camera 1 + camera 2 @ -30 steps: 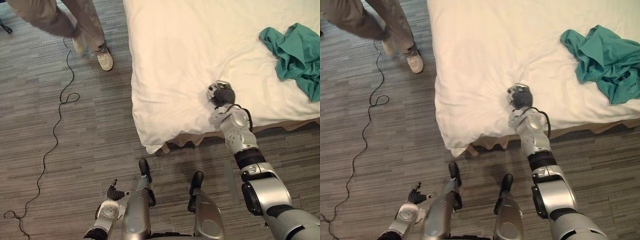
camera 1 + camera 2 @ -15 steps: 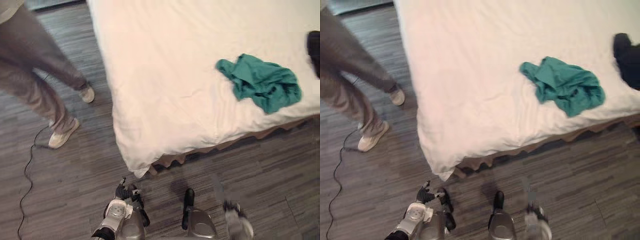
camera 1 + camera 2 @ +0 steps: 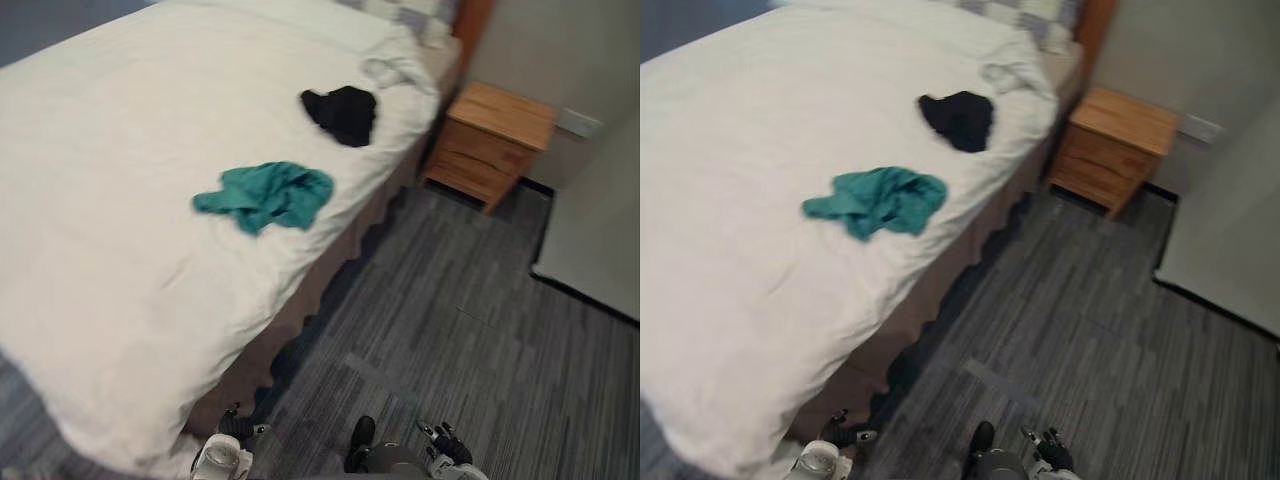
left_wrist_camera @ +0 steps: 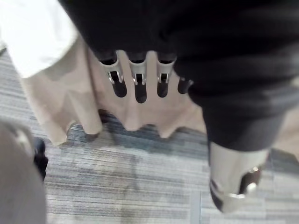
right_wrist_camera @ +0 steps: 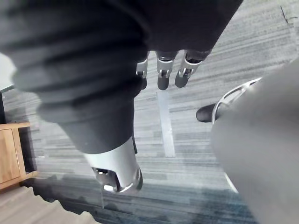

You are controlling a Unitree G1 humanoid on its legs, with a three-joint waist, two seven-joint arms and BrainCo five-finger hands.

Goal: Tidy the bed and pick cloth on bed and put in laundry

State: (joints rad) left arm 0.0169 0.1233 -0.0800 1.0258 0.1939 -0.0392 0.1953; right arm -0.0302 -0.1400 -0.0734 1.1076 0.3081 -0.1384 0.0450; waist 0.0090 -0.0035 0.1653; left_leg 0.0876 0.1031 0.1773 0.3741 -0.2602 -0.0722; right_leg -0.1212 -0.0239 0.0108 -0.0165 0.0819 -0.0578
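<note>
1. Camera has swung along the bed toward its head end. The right hand, a second ago pressed on the sheet, now hangs low over the floor.
2. Left hand hangs low by the bed's near corner.
3. Eye views: a teal cloth lies crumpled on the white sheet near the bed's side edge. A black cloth lies bunched further up, well apart from the teal one. Neither hand touches either cloth.
4. Eye views also show a wooden nightstand just beside the head of the bed.
5. Left wrist view: fingers straight and relaxed, thumb apart, holding nothing. Past them is a tan bed skirt with a scalloped hem, under a white sheet corner.
6. Right wrist view: fingers loose and uncurled, holding nothing. Past them are the floor and a corner of the nightstand.
7. Materials: the sheet is smooth with soft wrinkles, both cloths are limp and folded, the nightstand is boxy light wood, and the floor is grey and striped.
</note>
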